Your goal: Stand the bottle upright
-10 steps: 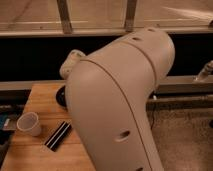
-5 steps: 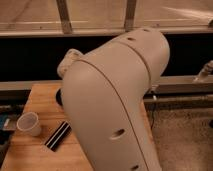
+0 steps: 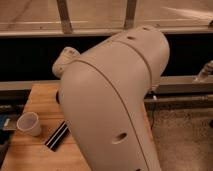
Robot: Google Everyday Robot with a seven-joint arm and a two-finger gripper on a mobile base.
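The bottle is hidden from view. My arm's big cream-coloured housing (image 3: 115, 100) fills the middle of the camera view and covers most of the wooden table (image 3: 30, 155). The gripper does not show; it lies somewhere behind or below this housing, and it is shut. Whether it holds anything cannot be seen.
A white cup (image 3: 28, 123) stands upright near the table's left edge. A black bar with white stripes (image 3: 57, 136) lies flat beside it, close to the arm. A dark window wall with a metal ledge (image 3: 25, 85) runs behind the table, and grey floor (image 3: 185, 135) lies to the right.
The arm housing has edged very slightly to the left. The cup and the striped bar have not moved.
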